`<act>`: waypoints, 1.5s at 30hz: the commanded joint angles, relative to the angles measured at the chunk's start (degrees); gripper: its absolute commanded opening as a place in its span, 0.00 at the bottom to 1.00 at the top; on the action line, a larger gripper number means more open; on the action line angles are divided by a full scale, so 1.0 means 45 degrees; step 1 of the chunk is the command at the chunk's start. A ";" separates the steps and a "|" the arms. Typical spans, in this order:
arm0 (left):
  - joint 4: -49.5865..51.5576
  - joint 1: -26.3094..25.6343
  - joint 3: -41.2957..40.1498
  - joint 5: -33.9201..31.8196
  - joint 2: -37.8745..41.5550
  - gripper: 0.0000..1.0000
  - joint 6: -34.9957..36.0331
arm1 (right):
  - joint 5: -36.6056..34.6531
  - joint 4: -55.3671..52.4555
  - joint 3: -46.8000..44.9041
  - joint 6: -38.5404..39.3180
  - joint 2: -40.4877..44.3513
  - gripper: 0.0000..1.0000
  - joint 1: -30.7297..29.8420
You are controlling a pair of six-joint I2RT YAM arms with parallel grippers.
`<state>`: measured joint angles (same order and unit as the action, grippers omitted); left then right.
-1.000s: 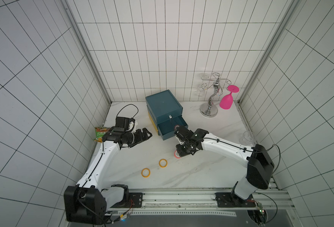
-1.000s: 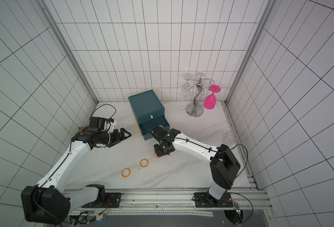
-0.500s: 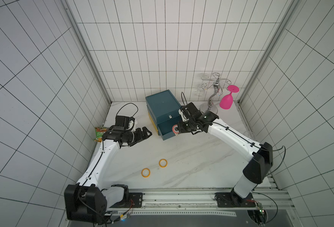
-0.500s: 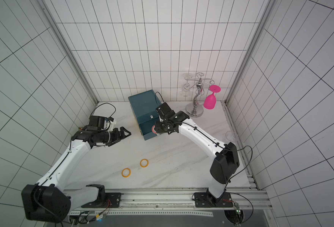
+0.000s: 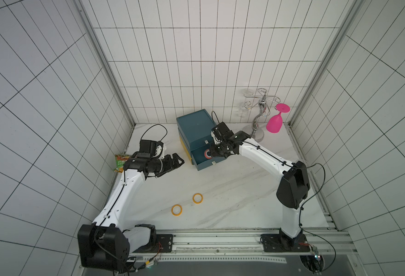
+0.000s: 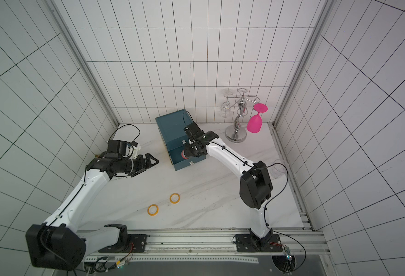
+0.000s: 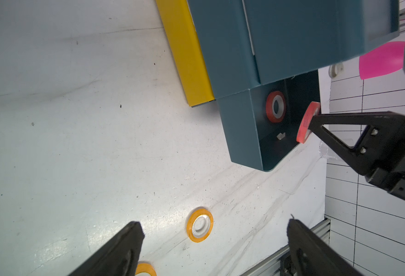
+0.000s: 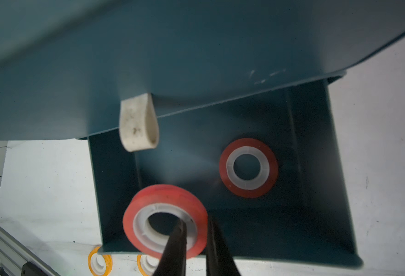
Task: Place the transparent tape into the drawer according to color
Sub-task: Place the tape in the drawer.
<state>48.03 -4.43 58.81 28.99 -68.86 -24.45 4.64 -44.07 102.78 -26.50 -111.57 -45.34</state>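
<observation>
Right gripper [image 8: 196, 221] pinches a red tape [image 8: 149, 198] over the drawer [image 8: 110, 181]; left gripper [image 7: 214, 223], jaws spread wide, hovers above white worktop [image 7: 77, 143]; tiled walls [image 5: 196, 59].

Smooth white marble-look surface [image 5: 232, 186] with a faint sheen, matt teal drawer box [image 5: 195, 124], possibly plastic, smooth red tape [image 8: 163, 193] on a cloudy translucent plastic core, polished chrome metal stand [image 5: 255, 136], satin pink goblet [image 5: 274, 123], matt black right tool [image 8: 195, 222]
</observation>
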 commanded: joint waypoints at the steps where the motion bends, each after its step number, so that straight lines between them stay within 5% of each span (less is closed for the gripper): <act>1: -0.0097 0.0047 0.0448 -0.0095 -0.0127 0.98 0.0046 | -0.0038 0.0179 0.0576 0.0150 -0.0245 0.12 0.0076; 7: -0.0399 0.0049 0.0804 -0.0032 -0.0373 0.98 -0.0197 | -0.0017 0.0384 0.0574 0.0199 -0.0135 0.47 0.0074; 15: -0.0932 -0.0080 0.2169 -0.0122 -0.1411 0.98 -0.0549 | 0.0173 0.0392 0.0294 0.0190 0.0515 0.60 0.0076; 29: -0.1956 -0.0768 0.5254 -0.1036 -0.4027 0.98 -0.1218 | 0.0635 0.0981 -0.1668 0.0124 0.2835 0.99 0.0076; 39: -0.1858 -0.1457 0.6892 -0.2111 -0.5551 0.97 -0.0978 | 0.1008 0.2774 -0.4802 -0.0370 0.4623 0.99 0.0093; 45: -0.1499 -0.1689 0.7685 -0.2591 -0.6359 0.83 -0.0798 | 0.1058 0.4374 -0.6902 -0.0648 0.5762 0.99 0.0091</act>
<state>40.84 -11.62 91.24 19.46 -96.23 -29.26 9.04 -29.47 74.48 -28.21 -88.16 -45.34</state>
